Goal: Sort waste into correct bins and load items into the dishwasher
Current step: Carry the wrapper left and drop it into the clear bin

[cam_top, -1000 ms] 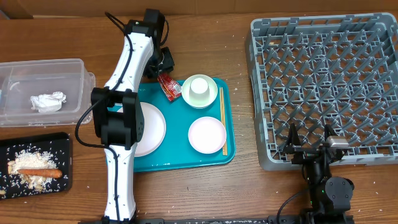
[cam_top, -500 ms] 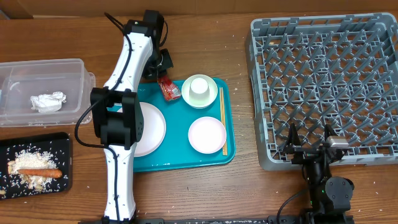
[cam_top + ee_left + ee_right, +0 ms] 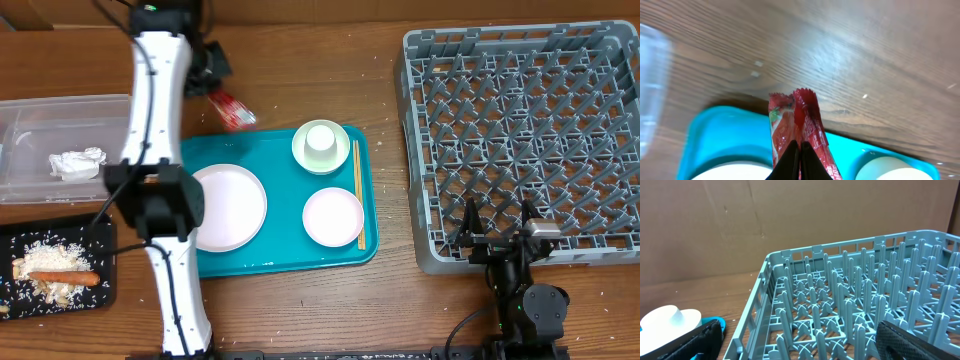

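Observation:
My left gripper (image 3: 215, 88) is shut on the red snack wrapper (image 3: 232, 109) and holds it in the air just past the teal tray's far left corner; in the left wrist view the wrapper (image 3: 799, 131) hangs from the closed fingertips (image 3: 799, 159). The clear tub (image 3: 40, 122) at left holds the crumpled tissue (image 3: 76, 163). The black tray (image 3: 100, 232) holds the carrot (image 3: 60, 277) and food scraps (image 3: 42, 255). The large plate (image 3: 228, 207), small plate (image 3: 333, 216), cup in bowl (image 3: 321, 144) and chopsticks (image 3: 358, 195) lie on the teal tray. My right gripper (image 3: 497, 230) is open, at the grey rack's (image 3: 520, 130) near edge.
The teal tray (image 3: 290, 255) lies mid-table between the bins and the rack. The rack (image 3: 850, 305) fills the right wrist view. My left arm stretches from the table's front edge over the tray's left part to the far side.
My left gripper lifted the red wrapper off the teal tray's far edge and carried it left and away, toward the clear tub. The right arm has not moved.

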`<state>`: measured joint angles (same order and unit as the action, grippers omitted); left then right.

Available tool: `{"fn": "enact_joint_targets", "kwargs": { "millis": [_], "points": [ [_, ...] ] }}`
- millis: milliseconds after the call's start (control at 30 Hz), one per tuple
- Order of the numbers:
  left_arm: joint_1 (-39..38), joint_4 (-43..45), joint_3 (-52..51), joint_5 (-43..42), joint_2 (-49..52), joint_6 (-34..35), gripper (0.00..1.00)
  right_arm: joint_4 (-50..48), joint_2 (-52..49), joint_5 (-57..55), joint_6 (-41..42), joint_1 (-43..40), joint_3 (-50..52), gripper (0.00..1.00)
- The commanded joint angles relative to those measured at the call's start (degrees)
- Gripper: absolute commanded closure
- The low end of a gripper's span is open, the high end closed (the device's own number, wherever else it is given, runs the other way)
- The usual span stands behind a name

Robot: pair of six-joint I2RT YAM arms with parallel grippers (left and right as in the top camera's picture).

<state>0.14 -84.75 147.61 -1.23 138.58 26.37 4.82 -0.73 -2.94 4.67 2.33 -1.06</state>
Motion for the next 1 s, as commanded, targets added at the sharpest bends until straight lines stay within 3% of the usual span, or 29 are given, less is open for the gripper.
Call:
{"fn": "enact_joint_targets", "kwargs": {
  "millis": [0,433,500,600,633,833,967],
  "points": [
    [5.22,-1.90,4.09,3.52,-7.26,-2.01,0.96,-0.22,0.57,0.00,-0.20,-0.11,0.59,0.00],
    [29.38,-3.28,3.41,7.37,-7.87,-1.92,0.95,-0.20,0.57,0.00,-0.20,-0.11,0.59,0.00],
    [31.32,-3.30,3.39,7.37,-7.02,-1.92,0.76,-0.20,0.57,0.00,-0.20,-0.11,0.59,0.00],
    [33.40,-3.65,3.39,6.58,-6.16,-1.92,0.13,-0.22,0.57,0.00,-0.20,-0.11,0.59,0.00],
    [33.92,-3.74,3.39,5.86,-6.01,-1.92,0.01,-0.20,0.57,0.00,-0.20,-0.11,0.59,0.00],
    [34.67,-5.55,3.41,1.73,-6.03,-1.97,0.00,-0.22,0.57,0.00,-0.22,-0.11,0.59,0.00],
    [34.64,-7.65,3.41,-5.55,-6.05,-2.36,0.00,-0.22,0.57,0.00,-0.20,-0.11,0.59,0.00]
  ]
}}
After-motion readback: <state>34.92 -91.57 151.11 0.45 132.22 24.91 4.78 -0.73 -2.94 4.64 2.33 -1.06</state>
